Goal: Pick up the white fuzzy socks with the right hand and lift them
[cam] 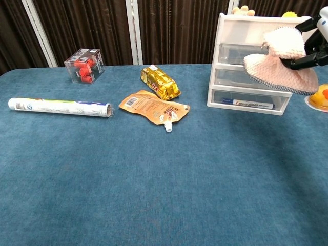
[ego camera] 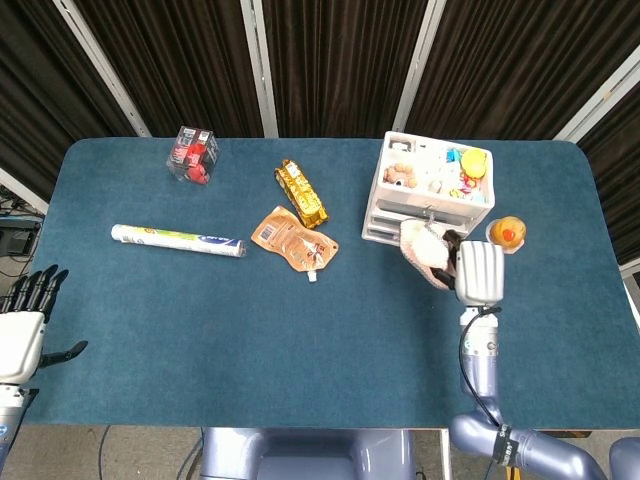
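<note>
The socks (cam: pixel 279 64) hang in the air, gripped by the right hand (ego camera: pixel 478 272), just in front of the drawer unit (cam: pixel 241 36). An orange cup (ego camera: pixel 508 233) sits beside the hand. The left hand (ego camera: pixel 25 330) waits open off the table's (ego camera: pixel 300 330) edge.

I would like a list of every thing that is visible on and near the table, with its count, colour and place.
table: one, blue cloth top, under everything.
clear box: one, red items inside, far left.
tube: one, white with green print, lying at the left.
gold packet: one, far middle.
orange pouch: one, with spout, just in front of the gold packet.
drawer unit: one, white, far right; small toys on top, a marker in the bottom drawer.
orange cup: one, right of the drawer unit.
white fuzzy socks: whitish-pink, held off the table before the drawers.
right hand: grips the socks.
left hand: beyond the table's left edge, holding nothing.
</note>
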### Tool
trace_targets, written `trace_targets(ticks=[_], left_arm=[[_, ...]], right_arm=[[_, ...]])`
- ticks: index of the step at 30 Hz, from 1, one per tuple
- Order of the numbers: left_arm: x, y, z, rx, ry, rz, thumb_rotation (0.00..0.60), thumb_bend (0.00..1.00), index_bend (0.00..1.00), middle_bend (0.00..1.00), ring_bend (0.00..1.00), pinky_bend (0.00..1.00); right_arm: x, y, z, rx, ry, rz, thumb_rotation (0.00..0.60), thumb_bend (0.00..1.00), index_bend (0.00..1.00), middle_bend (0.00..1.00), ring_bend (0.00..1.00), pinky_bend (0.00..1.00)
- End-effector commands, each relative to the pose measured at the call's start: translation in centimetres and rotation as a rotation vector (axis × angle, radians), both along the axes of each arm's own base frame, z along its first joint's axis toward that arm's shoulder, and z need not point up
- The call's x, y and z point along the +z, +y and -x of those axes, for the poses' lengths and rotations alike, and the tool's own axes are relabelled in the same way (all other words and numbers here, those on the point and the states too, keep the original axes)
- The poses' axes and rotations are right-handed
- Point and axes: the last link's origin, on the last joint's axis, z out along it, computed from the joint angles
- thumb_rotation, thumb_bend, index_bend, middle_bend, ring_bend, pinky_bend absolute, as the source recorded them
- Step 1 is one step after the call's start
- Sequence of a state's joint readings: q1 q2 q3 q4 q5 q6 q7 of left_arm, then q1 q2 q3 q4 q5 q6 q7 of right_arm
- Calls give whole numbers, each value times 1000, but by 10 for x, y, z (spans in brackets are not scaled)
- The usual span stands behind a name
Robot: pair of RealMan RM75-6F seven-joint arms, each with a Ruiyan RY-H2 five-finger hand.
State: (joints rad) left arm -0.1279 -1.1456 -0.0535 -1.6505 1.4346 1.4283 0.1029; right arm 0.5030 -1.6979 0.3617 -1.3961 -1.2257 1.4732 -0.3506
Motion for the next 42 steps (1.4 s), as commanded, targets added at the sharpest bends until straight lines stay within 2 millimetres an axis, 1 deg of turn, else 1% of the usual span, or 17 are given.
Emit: trace_targets(ticks=[1, 14, 17, 20, 22, 23, 24, 26, 28, 29, 31, 33, 34, 35, 37, 39, 42], left_arm=[[0, 0, 0, 0, 0, 1, 600, 23, 0, 0, 0, 0], [0, 0, 0, 3, -2, 4, 600, 22, 0, 0, 0, 0], [0, 0, 0, 4, -3, 5, 600, 22, 0, 0, 0, 0], [0, -1, 0, 2, -4, 5, 600, 23, 0, 0, 0, 0], [0, -1, 0, 1, -4, 7, 600, 22, 0, 0, 0, 0], [0, -1, -1, 1, -5, 8, 600, 22, 0, 0, 0, 0], [0, -1, -1, 0, -6, 8, 600, 23, 0, 0, 0, 0], [0, -2, -1, -1, -8, 7, 600, 23, 0, 0, 0, 0], [0, -2, -1, 0, -11, 5, 600, 23, 0, 0, 0, 0], [1, -2, -1, 1, -11, 4, 600, 22, 0, 0, 0, 0], [1, -2, -1, 2, -9, 5, 600, 22, 0, 0, 0, 0], [1, -2, 0, 3, -4, 6, 600, 22, 0, 0, 0, 0], [1, -2, 0, 1, -1, 5, 600, 23, 0, 0, 0, 0], [1, -3, -1, 1, 1, 5, 600, 23, 0, 0, 0, 0], [1, -3, -1, -1, 0, 2, 600, 24, 0, 0, 0, 0], [2, -4, -1, 0, -1, -1, 600, 23, 0, 0, 0, 0], [4, -5, -1, -3, 0, -7, 600, 24, 0, 0, 0, 0]], right_arm=[[-1, 1, 1, -1, -1, -3, 600, 355, 623, 987, 951, 900], [-14, 10, 3, 5, 4, -50, 600, 348, 608, 977, 941, 888], [-20, 19, 6, 4, 13, -85, 600, 331, 600, 953, 919, 812], [-26, 34, 13, 6, 28, -134, 600, 308, 576, 912, 875, 728], [-31, 46, 18, 7, 46, -178, 600, 275, 533, 848, 798, 627], [-33, 52, 20, 5, 57, -199, 600, 262, 516, 822, 770, 593], [-34, 57, 23, 1, 72, -224, 600, 242, 479, 772, 682, 528], [-37, 69, 29, -13, 111, -282, 600, 215, 422, 702, 615, 451], [-37, 82, 37, -28, 172, -347, 600, 172, 335, 576, 541, 355], [-36, 88, 41, -36, 200, -372, 600, 155, 298, 517, 477, 323], [-33, 100, 49, -62, 263, -429, 600, 100, 164, 316, 257, 224], [-27, 110, 56, -99, 314, -474, 600, 71, 73, 175, 104, 154], [-23, 114, 57, -114, 331, -486, 600, 63, 37, 106, 43, 110], [-19, 116, 59, -126, 345, -494, 600, 60, 19, 60, 13, 75], [-9, 121, 63, -149, 369, -496, 600, 53, 0, 4, 0, 18], [2, 125, 66, -162, 378, -487, 600, 50, 0, 0, 0, 6], [27, 134, 74, -174, 373, -460, 600, 50, 0, 0, 0, 0]])
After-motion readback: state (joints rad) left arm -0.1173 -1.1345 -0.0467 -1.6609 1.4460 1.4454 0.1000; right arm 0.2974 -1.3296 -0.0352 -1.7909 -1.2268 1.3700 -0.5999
